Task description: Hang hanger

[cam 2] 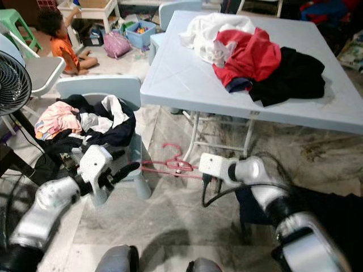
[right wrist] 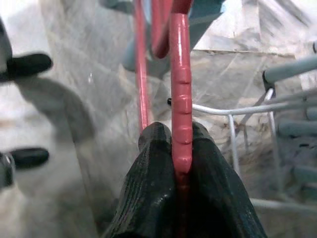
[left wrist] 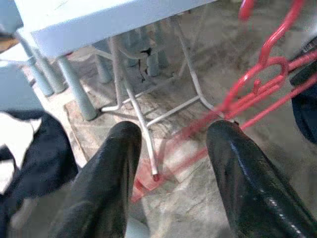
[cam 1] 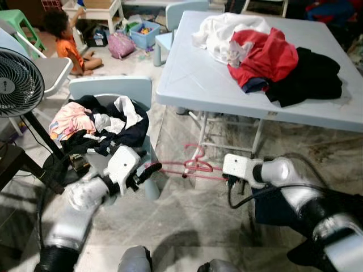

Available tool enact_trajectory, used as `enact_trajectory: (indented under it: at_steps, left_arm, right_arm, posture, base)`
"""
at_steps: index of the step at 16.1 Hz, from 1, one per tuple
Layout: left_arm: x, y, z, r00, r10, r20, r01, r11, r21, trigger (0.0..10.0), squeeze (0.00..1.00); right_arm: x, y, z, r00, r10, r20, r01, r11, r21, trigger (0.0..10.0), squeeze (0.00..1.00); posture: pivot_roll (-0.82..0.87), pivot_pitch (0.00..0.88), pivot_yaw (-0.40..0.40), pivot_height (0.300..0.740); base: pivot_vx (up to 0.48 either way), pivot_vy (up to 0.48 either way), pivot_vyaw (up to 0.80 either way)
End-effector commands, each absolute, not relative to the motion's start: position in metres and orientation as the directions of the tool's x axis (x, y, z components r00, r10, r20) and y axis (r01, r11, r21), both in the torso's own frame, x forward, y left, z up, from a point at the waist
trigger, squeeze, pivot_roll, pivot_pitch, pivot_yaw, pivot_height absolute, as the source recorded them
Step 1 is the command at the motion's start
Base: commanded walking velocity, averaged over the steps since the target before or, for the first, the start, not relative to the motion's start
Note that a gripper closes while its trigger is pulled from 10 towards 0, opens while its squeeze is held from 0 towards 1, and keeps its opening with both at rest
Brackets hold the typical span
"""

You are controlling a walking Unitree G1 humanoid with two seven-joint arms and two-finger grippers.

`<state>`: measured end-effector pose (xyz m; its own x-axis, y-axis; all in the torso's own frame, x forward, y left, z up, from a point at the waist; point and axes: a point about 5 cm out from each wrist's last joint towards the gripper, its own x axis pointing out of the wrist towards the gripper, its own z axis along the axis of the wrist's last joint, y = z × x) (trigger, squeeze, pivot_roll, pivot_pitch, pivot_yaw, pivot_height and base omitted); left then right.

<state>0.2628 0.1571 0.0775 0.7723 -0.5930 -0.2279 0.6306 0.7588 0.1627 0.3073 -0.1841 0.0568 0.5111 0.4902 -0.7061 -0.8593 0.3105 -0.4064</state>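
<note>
Between the two arms, low over the floor, the right gripper (right wrist: 181,148) pinches one end of the pink hanger (cam 1: 195,166). Left gripper (left wrist: 171,168) sits spread at the other end.

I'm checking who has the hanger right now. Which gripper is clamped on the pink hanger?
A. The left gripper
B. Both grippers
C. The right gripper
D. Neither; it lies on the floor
C: the right gripper is shut on one end of the pink hanger, while the left gripper is open, its fingers apart and not touching the hanger.
</note>
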Motion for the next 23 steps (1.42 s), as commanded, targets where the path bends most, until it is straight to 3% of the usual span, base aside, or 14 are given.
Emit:
enact_trajectory:
  at_steps: [1,3,4,6,7,8,9,12,15,19,23]
  left_arm:
    - [0.267,0.163,0.079,0.861,-0.476,-0.179,0.504,0.844,0.181,10.0,1.00]
    - [0.274,0.167,0.078,0.925,-0.354,-0.141,0.371,0.921,0.118,10.0,1.00]
    - [0.278,0.170,0.079,0.943,-0.306,-0.130,0.322,0.939,0.122,10.0,1.00]
    - [0.282,0.174,0.081,0.964,-0.239,-0.114,0.251,0.962,0.108,10.0,1.00]
    - [0.281,0.173,0.079,0.963,-0.240,-0.125,0.254,0.962,0.106,10.0,1.00]
    - [0.280,0.170,0.077,0.960,-0.247,-0.135,0.260,0.962,0.084,10.0,1.00]
    - [0.278,0.166,0.073,0.958,-0.250,-0.143,0.260,0.964,0.060,10.0,0.01]
    - [0.278,0.159,0.068,0.954,-0.251,-0.163,0.256,0.967,0.012,10.0,0.00]
    - [0.280,0.152,0.067,0.948,-0.267,-0.176,0.267,0.963,-0.025,10.0,0.00]
    - [0.281,0.145,0.066,0.940,-0.295,-0.174,0.292,0.955,-0.044,10.0,0.00]
    - [0.283,0.141,0.066,0.932,-0.317,-0.173,0.314,0.948,-0.048,10.0,0.00]
  right_arm:
    - [0.304,-0.189,0.054,0.611,0.487,-0.624,-0.783,0.487,-0.387,0.0,0.00]
    - [0.293,-0.190,0.047,0.706,0.462,-0.536,-0.678,0.659,-0.325,0.3,0.00]
    - [0.290,-0.188,0.047,0.751,0.449,-0.485,-0.625,0.720,-0.301,1.7,0.00]
    - [0.281,-0.182,0.047,0.804,0.427,-0.414,-0.554,0.791,-0.261,2.6,0.00]
    - [0.276,-0.179,0.048,0.829,0.415,-0.375,-0.516,0.826,-0.228,7.7,0.00]
    - [0.273,-0.175,0.051,0.855,0.403,-0.326,-0.472,0.864,-0.172,10.0,0.00]
    - [0.270,-0.169,0.054,0.886,0.374,-0.273,-0.416,0.902,-0.116,10.0,0.00]
    - [0.266,-0.159,0.060,0.925,0.323,-0.201,-0.340,0.939,-0.057,10.0,0.00]
    - [0.265,-0.155,0.064,0.945,0.274,-0.181,-0.283,0.959,-0.026,10.0,0.00]
    - [0.266,-0.160,0.068,0.958,0.234,-0.167,-0.239,0.971,-0.008,10.0,0.00]
    - [0.268,-0.168,0.065,0.968,0.155,-0.196,-0.151,0.988,0.037,10.0,0.00]
  posture:
    - [-0.02,0.000,-0.022,0.740]
    - [-0.02,0.000,-0.020,0.740]
    - [-0.03,0.000,-0.015,0.740]
    - [-0.06,0.000,0.003,0.740]
    - [-0.06,0.000,0.006,0.740]
    - [-0.07,0.000,0.013,0.740]
    - [-0.08,0.000,0.024,0.740]
    - [-0.08,0.000,0.027,0.740]
    - [-0.09,0.000,0.025,0.740]
    - [-0.10,0.000,0.023,0.740]
    - [-0.10,0.000,0.022,0.740]
  base:
    - [0.000,0.000,0.00]
    - [0.000,0.000,0.00]
    - [0.000,0.000,0.00]
    - [0.000,0.000,0.00]
    - [0.000,0.000,0.00]
    - [0.000,0.000,0.00]
    - [0.000,0.000,0.00]
    - [0.000,0.000,0.00]
    - [0.000,0.000,-0.80]
    - [0.000,0.388,-0.72]
    - [0.000,0.480,0.00]
